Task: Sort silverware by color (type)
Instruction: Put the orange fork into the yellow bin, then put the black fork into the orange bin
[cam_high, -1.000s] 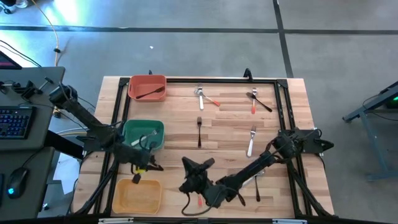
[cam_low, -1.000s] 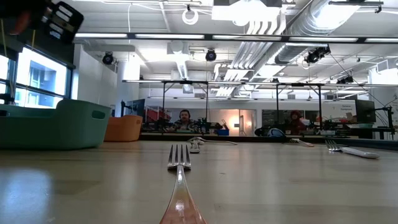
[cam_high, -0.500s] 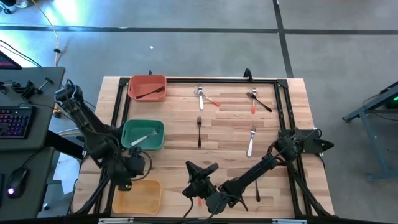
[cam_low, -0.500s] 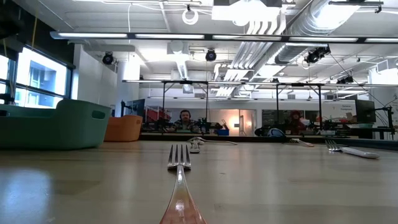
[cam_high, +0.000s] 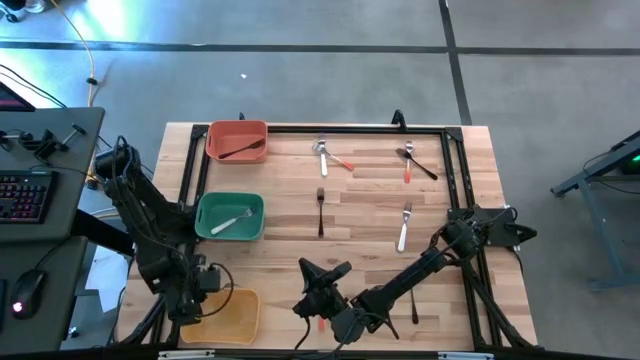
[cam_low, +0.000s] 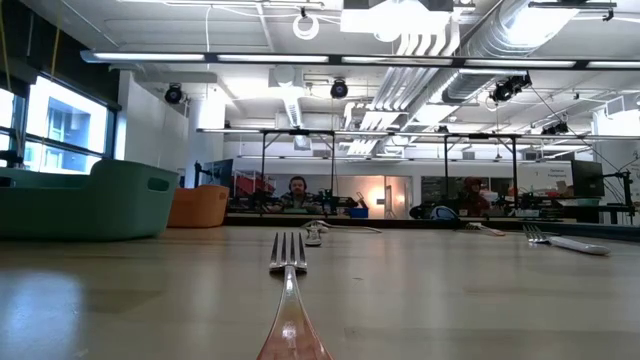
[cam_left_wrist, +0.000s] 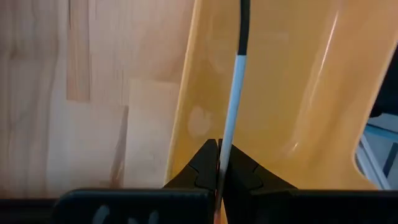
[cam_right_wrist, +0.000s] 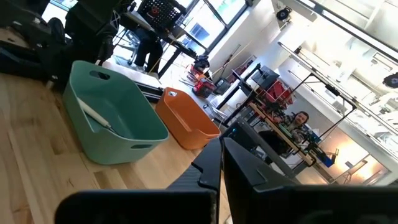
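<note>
Left gripper (cam_left_wrist: 219, 163), closed on a slender red-handled utensil (cam_left_wrist: 231, 118); its long axis runs straight ahead from the fingertips, over the glossy yellow bin (cam_left_wrist: 280, 93). Right gripper (cam_right_wrist: 221, 163) closed, empty.

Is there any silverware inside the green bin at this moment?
Yes, the high view shows one white-handled piece lying inside the green bin.

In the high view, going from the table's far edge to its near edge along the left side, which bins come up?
Red bin → green bin → yellow bin, with the left pincer over the yellow bin's left edge.
</note>
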